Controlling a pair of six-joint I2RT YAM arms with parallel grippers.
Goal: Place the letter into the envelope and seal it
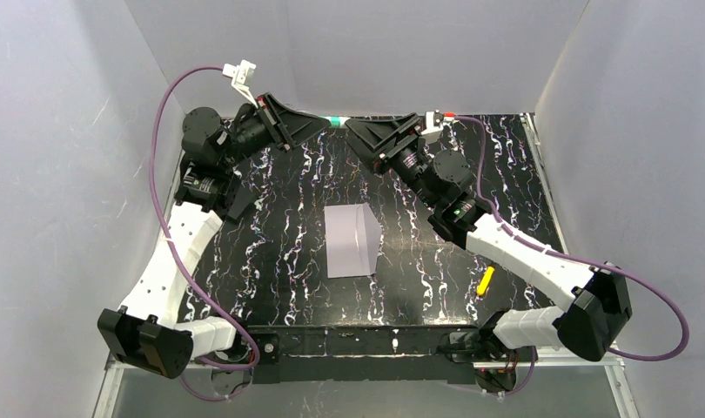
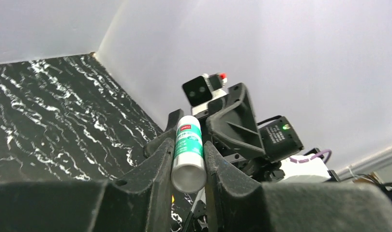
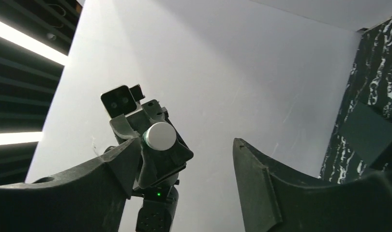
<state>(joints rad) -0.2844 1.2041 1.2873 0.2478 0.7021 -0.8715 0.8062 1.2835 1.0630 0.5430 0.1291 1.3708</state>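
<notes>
Black, white-veined bench (image 1: 410,261) is spread under both arms. Pale lavender envelope (image 1: 353,240) is laid flat near the middle of the bench, well apart from both tools. Whether the letter is inside it cannot be told.

The left tool (image 2: 188,145) is positioned near the far wall and is clamped on a white-and-green glue stick (image 2: 188,162). The stick is held lengthwise between the two fingers (image 2: 153,164).

The right tool (image 3: 184,145) is pointed at the left one, almost tip to tip. Its fingers (image 3: 254,169) are set wide apart and nothing is gripped between them. The round end of the glue stick is seen just beside one of these fingers.

A small yellow item (image 1: 486,280) is lying on the bench, just beside the right arm (image 1: 523,252). What the item is cannot be made out.
</notes>
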